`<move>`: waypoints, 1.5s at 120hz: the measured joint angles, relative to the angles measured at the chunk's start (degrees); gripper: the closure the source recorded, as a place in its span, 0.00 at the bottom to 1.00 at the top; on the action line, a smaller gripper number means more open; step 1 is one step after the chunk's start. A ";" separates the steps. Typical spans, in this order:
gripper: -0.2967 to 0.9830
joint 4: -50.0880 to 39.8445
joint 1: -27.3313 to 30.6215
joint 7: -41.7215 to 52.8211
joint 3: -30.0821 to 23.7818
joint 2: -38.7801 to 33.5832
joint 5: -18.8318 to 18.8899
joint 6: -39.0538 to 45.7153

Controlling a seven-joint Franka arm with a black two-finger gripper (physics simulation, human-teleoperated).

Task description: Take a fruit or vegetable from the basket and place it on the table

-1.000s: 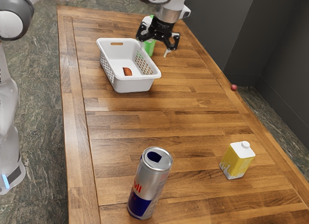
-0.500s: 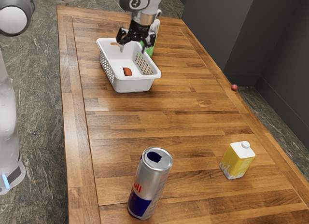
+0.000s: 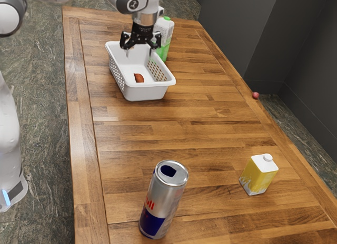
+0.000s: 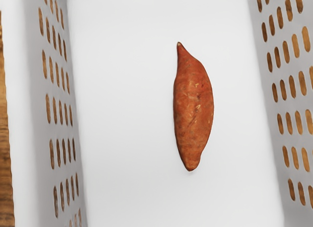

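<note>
exterior view, left to right: white arm point(image 3: 9, 123) seen at the left edge, with its upper links run across the top. white basket point(image 3: 148, 92) set on wooden table point(image 3: 174, 128), slotted long sides, handle cutout in one end. gripper point(image 3: 139, 54) held over the basket's cutout end, pointed down, fingers spread apart, nothing gripped. sweet potato point(image 3: 139, 78) laid inside the basket on its floor, not touched by the gripper. in the wrist view it is shown whole, orange-brown, tapered at both ends, lined up roughly with the slotted walls, set closer to one of them, touched by neither. green and white carton point(image 3: 165, 33) stood upright just beside the basket. silver and blue can point(image 3: 163, 199), red lettering, stood upright well apart from the basket. small red round item point(image 3: 255, 95) seen by the table's long edge, type can't be told. yellow and white carton point(image 3: 258, 174) stood upright, well apart from the can.
</note>
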 joint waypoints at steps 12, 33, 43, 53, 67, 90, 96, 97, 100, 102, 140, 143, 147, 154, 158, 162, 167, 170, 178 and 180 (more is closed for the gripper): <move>0.23 -0.46 0.71 0.36 0.06 0.03 -0.05 0.78; 0.23 -0.71 1.75 0.96 0.00 1.65 -0.37 2.02; 0.23 -0.73 2.29 1.31 -0.01 2.84 -0.65 2.71; 0.23 -0.73 2.36 1.64 -0.02 3.78 -1.10 3.33; 0.23 -0.73 2.66 2.04 -0.02 4.88 -1.53 4.01; 0.23 -0.51 5.15 3.13 -0.02 7.58 -3.64 5.14; 0.23 -0.48 5.24 3.43 -0.02 8.04 -4.08 5.46; 0.23 -0.48 5.24 3.48 -0.02 8.12 -4.14 5.51; 0.23 -0.47 5.21 3.62 -0.02 8.33 -4.32 5.66; 0.23 -0.47 5.18 3.71 -0.02 8.50 -4.45 5.75; 0.23 -0.37 6.24 5.57 -0.02 11.34 -6.78 6.90; 0.23 -0.33 6.47 5.72 -0.02 11.62 -6.93 6.97; 0.23 -0.27 6.77 5.91 -0.02 11.92 -7.09 7.05; 0.23 -0.09 7.33 6.23 -0.07 12.36 -7.28 7.16; 0.23 0.17 7.69 6.41 -0.13 12.77 -7.37 7.21; 0.23 0.38 8.02 6.60 -0.16 13.21 -7.57 7.25; 0.23 0.88 8.42 6.85 -0.25 13.82 -7.86 7.29; 0.23 1.23 8.61 7.00 -0.29 14.15 -8.01 7.32; 0.23 2.45 8.89 7.44 -0.37 15.21 -8.42 7.36; 0.23 2.70 8.89 7.55 -0.37 15.42 -8.49 7.37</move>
